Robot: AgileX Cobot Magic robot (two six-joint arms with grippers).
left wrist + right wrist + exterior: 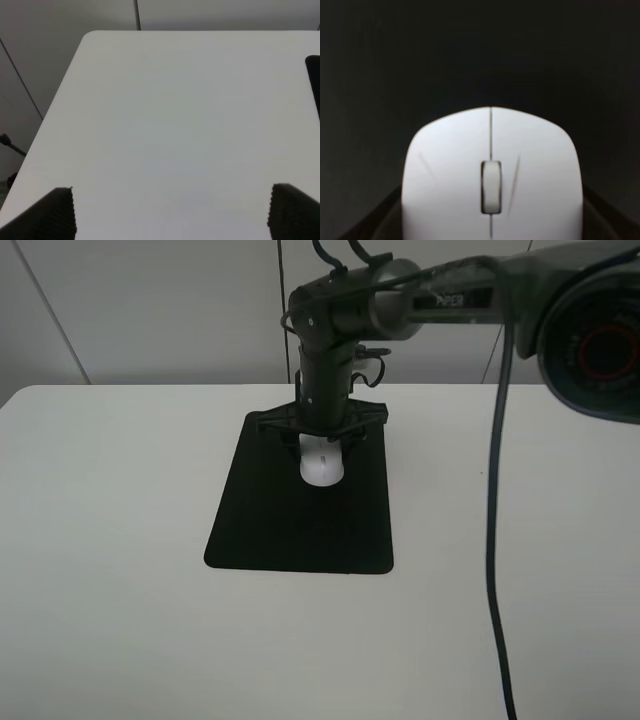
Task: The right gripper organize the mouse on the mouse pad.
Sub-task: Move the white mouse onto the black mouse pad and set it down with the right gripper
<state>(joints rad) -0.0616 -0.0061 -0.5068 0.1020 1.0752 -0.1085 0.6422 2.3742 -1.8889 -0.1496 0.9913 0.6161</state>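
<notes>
White table (pixel 100 540) fills the left side, and over its near-left part hangs the left gripper (pixel 170 215), seen only in its own wrist view. Its ribbed fingertips (pixel 55 215) stand far apart with bare tabletop between them, holding nothing.

Toward the middle lies the pad (pixel 290 530), black and flat on the table, its long sides running away from the high camera (a sliver of its edge also shows in the left wrist view).

At the pad's far half, a little right of its centre line, is the mouse (pixel 321 468), white, its front toward the near edge and the grey wheel (pixel 491 192) on top. The right gripper (pixel 322 443) stands upright over the mouse's rear. Its dark fingers (pixel 365 225) flank the mouse on both sides, close against the shell, though I cannot tell whether they press on it or merely sit beside it.

Rightward, the right arm (pixel 430 300) stretches back to the upper right corner, and a grey cable (pixel 492 540) hangs down from it across the table.
</notes>
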